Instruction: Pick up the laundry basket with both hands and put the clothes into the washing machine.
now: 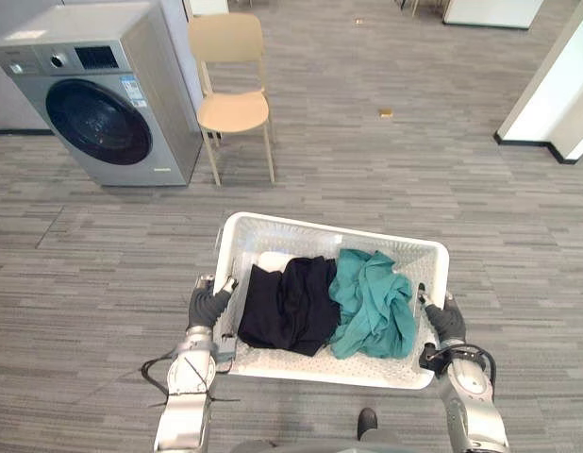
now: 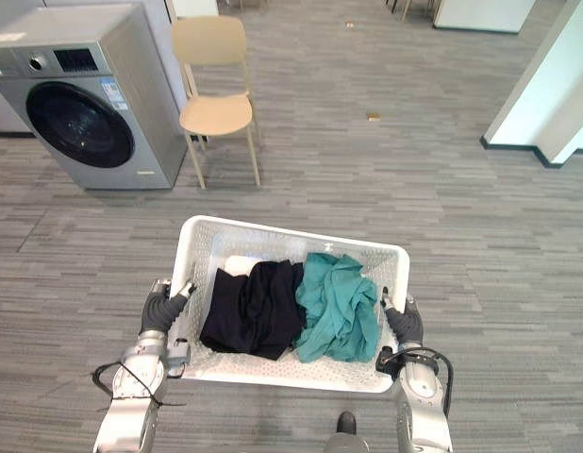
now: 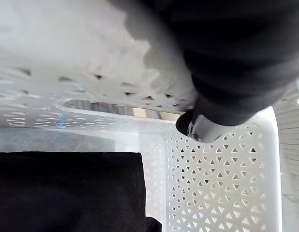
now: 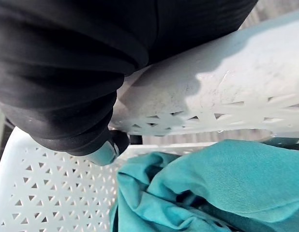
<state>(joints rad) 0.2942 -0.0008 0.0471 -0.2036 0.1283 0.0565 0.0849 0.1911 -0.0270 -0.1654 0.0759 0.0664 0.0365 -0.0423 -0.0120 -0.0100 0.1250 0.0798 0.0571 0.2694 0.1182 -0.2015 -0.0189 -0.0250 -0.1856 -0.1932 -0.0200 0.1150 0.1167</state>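
Nearest, the left hand point(image 1: 208, 305) clamps the left short rim of a white perforated plastic laundry basket point(image 1: 322, 229). Its dark-tipped thumb point(image 3: 198, 128) hooks over the rim and down against the inner wall. The right hand point(image 1: 446, 319) grips the opposite short rim the same way, with its thumb point(image 4: 109, 148) curled over the edge just beside the clothes. The laundry basket sits between the two hands, directly in front of the robot.

Inside it a crumpled dark navy garment point(image 1: 288, 308) lies on the left half, touching a bunched teal garment point(image 1: 373, 304) on the right half. The white basket bottom shows behind the navy one.

Farther off on the grey plank floor point(image 1: 386, 179), to the left, stands a silver-grey front-loading washing machine point(image 1: 131, 57) with its dark round door point(image 1: 98, 121) shut. The stickers on its front are too small to read. Just beside it on its right is a beige chair point(image 1: 232, 85). A small tan scrap point(image 1: 385, 113) lies on the floor beyond, and a white wall corner with dark skirting point(image 1: 556, 104) is at the far right.
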